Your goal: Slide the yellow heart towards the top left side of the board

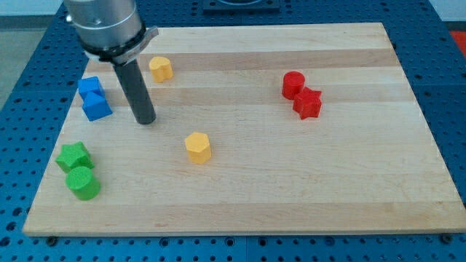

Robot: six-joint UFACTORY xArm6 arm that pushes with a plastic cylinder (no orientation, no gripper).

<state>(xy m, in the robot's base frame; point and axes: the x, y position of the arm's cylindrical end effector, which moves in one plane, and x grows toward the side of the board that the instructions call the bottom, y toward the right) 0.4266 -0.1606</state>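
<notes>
Camera view. Pale wooden board (306, 196) with lengthwise grain, resting on a blue perforated bench (22, 58) that shows on every side.

Count: eight blocks, two per colour.
- Yellow: one heart-like block (160, 68) near the view's top left, shape not fully clear; one hexagonal block (198, 147) left of board centre.
- Blue: two blocks touching at the left edge, upper (89, 87) and lower (97, 106); shapes angular, not resolved.
- Green: star-like block (73, 156) and cylinder (83, 183), touching, at the bottom left.
- Red: cylinder (293, 84) and star-like block (307, 103), touching, right of centre.

No jaws on this arm; it ends in a dark rod. My tip (145, 120) is on the board, just right of the lower blue block and below the yellow heart, apart from both.

Edges: yellow heart sits near the top edge, with my arm to its left hiding the corner. Right third and bottom centre of the board carry nothing.
</notes>
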